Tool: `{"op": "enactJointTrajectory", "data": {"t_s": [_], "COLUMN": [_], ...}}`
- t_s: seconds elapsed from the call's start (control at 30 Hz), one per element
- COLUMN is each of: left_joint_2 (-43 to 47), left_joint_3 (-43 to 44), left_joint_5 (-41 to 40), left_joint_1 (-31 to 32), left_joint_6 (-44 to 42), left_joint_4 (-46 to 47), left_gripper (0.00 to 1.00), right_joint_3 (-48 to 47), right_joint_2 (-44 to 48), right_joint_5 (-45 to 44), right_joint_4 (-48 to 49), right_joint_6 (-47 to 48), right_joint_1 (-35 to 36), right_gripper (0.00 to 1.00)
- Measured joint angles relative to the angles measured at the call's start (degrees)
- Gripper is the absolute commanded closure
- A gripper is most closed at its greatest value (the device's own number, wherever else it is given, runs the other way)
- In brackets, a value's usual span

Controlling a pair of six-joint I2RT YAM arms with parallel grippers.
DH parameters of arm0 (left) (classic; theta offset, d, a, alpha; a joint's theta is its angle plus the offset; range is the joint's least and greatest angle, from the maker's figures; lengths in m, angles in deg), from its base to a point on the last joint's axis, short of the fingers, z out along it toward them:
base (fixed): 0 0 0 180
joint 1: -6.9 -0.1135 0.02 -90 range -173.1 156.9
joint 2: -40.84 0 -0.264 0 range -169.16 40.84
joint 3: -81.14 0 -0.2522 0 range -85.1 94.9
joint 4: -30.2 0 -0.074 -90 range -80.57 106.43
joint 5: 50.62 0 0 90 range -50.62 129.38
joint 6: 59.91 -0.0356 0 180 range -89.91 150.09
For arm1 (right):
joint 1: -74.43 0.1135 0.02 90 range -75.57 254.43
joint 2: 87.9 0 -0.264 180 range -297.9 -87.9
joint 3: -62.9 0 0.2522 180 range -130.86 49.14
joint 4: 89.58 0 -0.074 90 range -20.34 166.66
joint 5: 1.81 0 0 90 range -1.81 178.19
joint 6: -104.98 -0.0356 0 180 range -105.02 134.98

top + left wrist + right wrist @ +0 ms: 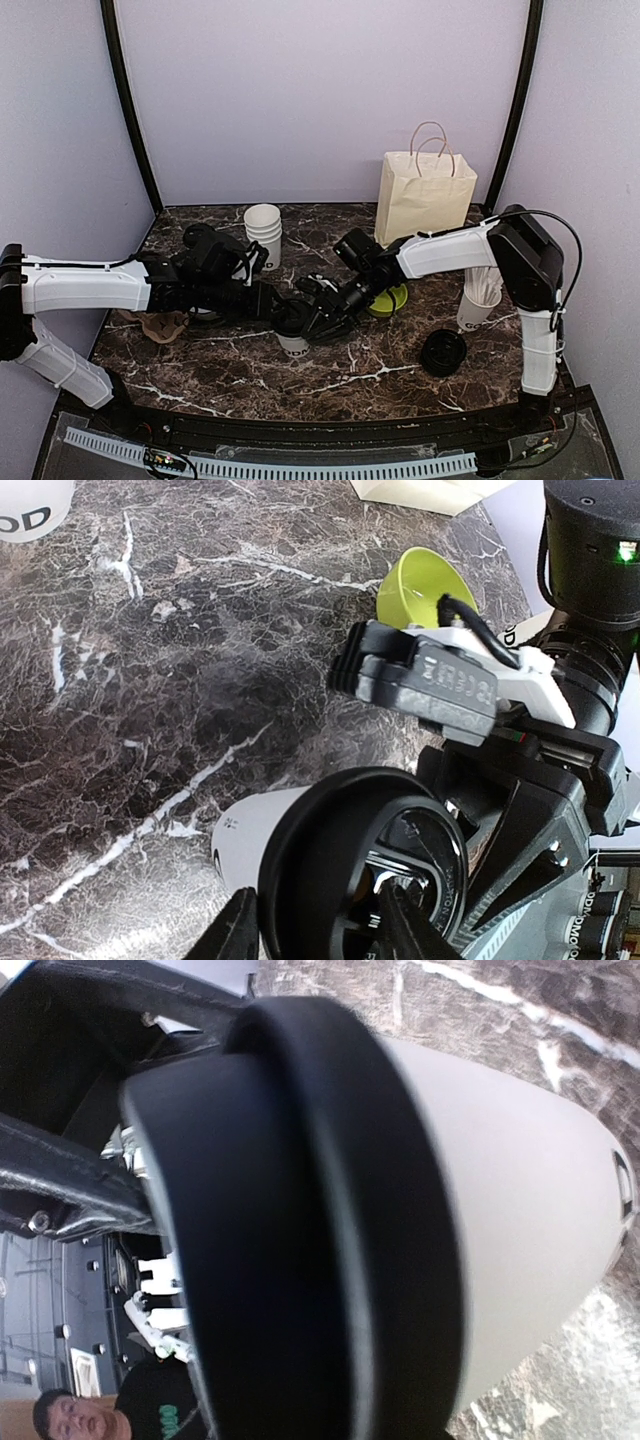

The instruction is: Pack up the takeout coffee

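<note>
Where the two grippers met, a white coffee cup [295, 345] stood upright on the marble table [200, 365] with a black lid [340, 870] on its mouth. The left gripper [318, 928] hung over the lid with its fingers [238, 932] apart. One finger was just beside the rim and the other lay across the top, but whether they pressed on it could not be told. The right gripper [325, 312] sat close against the cup on the side opposite the left fingers. Its own camera saw only lid and cup wall, so its grip could not be told. Just beyond the right gripper lay a green bowl [420, 585]. Well apart from both grippers were a paper bag [425, 195] and a loose black lid [443, 352].
</note>
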Motion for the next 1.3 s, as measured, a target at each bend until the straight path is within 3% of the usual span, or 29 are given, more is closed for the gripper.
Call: {"op": "enactJointTrajectory", "data": {"t_s": [0.2, 0.33, 0.6, 0.67, 0.8, 1.0, 1.3], "left_joint_2": [0.4, 0.6, 2.8, 3.6, 5.2, 7.4, 7.8], "left_joint_3": [-0.4, -0.4, 0.9, 1.5, 3.5, 4.5, 2.3], "left_joint_5": [-2.8, -3.6, -4.3, -4.9, -6.6, -10.1, -7.3], "left_joint_1": [0.0, 0.0, 1.0, 1.2, 1.2, 1.1, -3.7], "left_joint_6": [0.9, 1.2, -0.9, -1.6, -3.0, -4.4, -6.3], "left_joint_4": [0.1, -0.1, -6.4, -8.1, -10.8, -12.9, -8.9], "left_gripper": [0.58, 0.53, 0.25, 0.1, 0.02, 0.02, 0.23], "right_joint_3": [-6.0, -6.7, -9.4, -10.4, -12.1, -13.9, -13.1], "right_joint_2": [-0.1, 0.0, 0.6, 1.5, 3.6, 5.1, 3.9], "right_joint_5": [-7.9, -8.9, -9.7, -10.7, -13.1, -16.4, -16.4], "right_joint_4": [-8.8, -9.8, -12.2, -13.6, -16.3, -17.8, -17.8], "right_joint_6": [6.7, 9.5, 17.6, 19.8, 23.5, 26.5, 24.3], "right_joint_1": [0.4, 0.4, -1.0, -1.2, -1.3, -1.3, -0.1], "right_gripper": [0.64, 0.59, 0.49, 0.48, 0.47, 0.34, 0.27]}}
